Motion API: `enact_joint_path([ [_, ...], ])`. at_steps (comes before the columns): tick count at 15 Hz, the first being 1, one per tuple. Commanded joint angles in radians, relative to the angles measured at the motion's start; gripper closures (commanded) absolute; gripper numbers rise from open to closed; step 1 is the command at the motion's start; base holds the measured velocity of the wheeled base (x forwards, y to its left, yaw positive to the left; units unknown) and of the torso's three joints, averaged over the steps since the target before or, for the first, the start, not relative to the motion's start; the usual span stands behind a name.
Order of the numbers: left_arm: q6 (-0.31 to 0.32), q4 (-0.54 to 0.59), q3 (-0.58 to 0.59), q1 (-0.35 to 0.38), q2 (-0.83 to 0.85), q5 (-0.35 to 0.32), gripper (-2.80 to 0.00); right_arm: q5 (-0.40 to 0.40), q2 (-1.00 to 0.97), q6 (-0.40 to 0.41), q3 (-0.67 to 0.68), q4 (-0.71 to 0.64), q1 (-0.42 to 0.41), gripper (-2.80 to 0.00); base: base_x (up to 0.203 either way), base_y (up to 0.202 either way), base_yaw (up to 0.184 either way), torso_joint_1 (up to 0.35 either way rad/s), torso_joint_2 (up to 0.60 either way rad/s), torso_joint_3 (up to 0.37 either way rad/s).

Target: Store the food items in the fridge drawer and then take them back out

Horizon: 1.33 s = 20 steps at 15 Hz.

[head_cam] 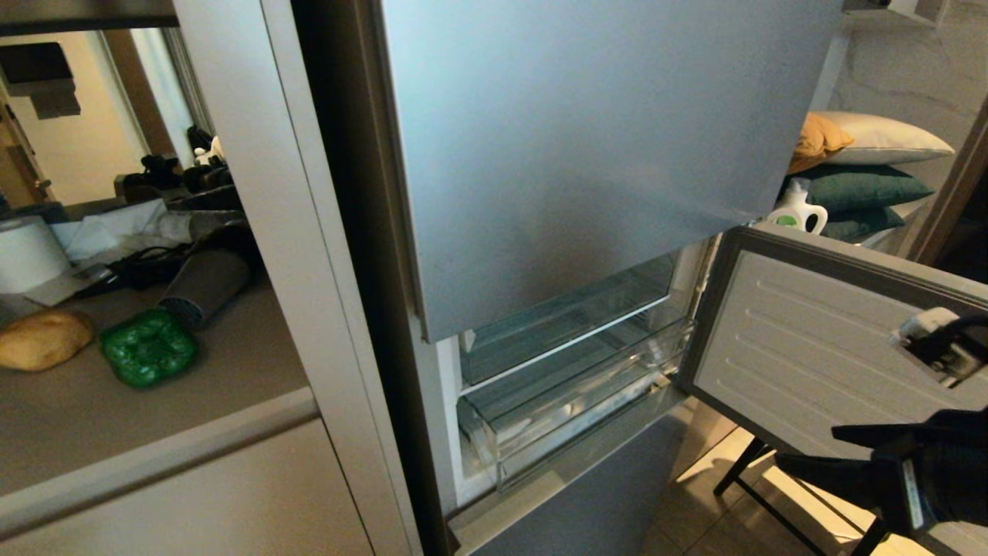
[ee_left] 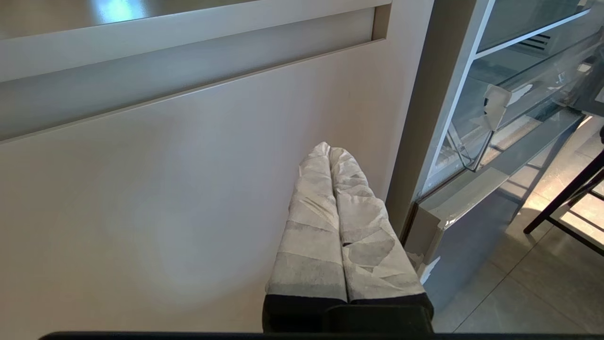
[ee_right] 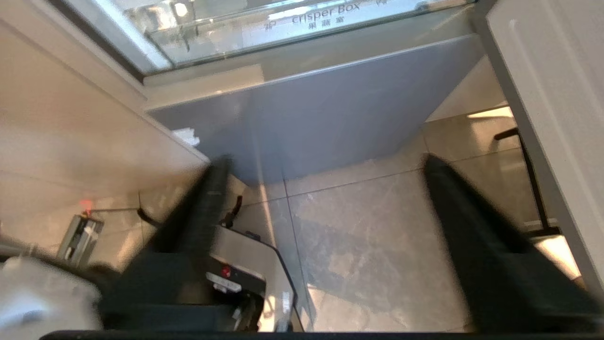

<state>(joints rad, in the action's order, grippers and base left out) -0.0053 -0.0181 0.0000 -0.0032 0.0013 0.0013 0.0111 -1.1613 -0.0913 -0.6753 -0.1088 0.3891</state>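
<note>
Potato point(head_cam: 42, 338) cut by the head view's left edge, right claw point(ee_right: 325, 170) motion-blurred, fridge drawer point(head_cam: 571, 386) partly hidden behind upper door point(head_cam: 587, 147)

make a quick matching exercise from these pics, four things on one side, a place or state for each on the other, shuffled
1 potato
2 bell pepper
3 left gripper
4 right gripper

A fingers together, by the beige cabinet front
B jaws apart, nothing between them
C countertop, nearest the picture's left edge
D countertop, green, beside the tan item

Pairs: 1-C, 2-D, 3-A, 4-B
</note>
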Motion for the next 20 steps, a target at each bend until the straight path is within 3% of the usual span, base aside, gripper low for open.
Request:
enact_joint_path([
  [1, -0.001, 0.0, 0.006, 0.0, 0.0, 0.0, 0.0, 0.0, -0.127, -0.009, 0.017, 0.074, -0.001, 0.0, 0.0, 0.0, 0.0, 0.0, 0.0, 0.0],
  [5, -0.001, 0.0, 0.006, 0.0, 0.0, 0.0, 0.0, 0.0, -0.376, -0.022, -0.006, 0.252, -0.017, 0.0, 0.0, 0.0, 0.0, 0.0, 0.0, 0.0],
  [10, -0.001, 0.0, 0.006, 0.0, 0.0, 0.0, 0.0, -0.026, -0.674, -0.004, -0.171, 0.465, -0.074, 0.0, 0.0, 0.0, 0.0, 0.0, 0.0, 0.0],
  [14, -0.001, 0.0, 0.006, 0.0, 0.0, 0.0, 0.0, -0.038, -0.81, 0.02, -0.297, 0.484, -0.082, 0.0, 0.0, 0.0, 0.0, 0.0, 0.0, 0.0],
  [18, -0.001, 0.0, 0.006, 0.0, 0.0, 0.0, 0.0, -0.131, -0.843, 0.161, -0.324, 0.485, -0.09, 0.0, 0.0, 0.0, 0.0, 0.0, 0.0, 0.0],
  [20, -0.001, 0.0, 0.006, 0.0, 0.0, 0.0, 0.0, -0.151, -0.856, 0.189, -0.358, 0.485, -0.087, 0.0, 0.0, 0.0, 0.0, 0.0, 0.0, 0.0],
])
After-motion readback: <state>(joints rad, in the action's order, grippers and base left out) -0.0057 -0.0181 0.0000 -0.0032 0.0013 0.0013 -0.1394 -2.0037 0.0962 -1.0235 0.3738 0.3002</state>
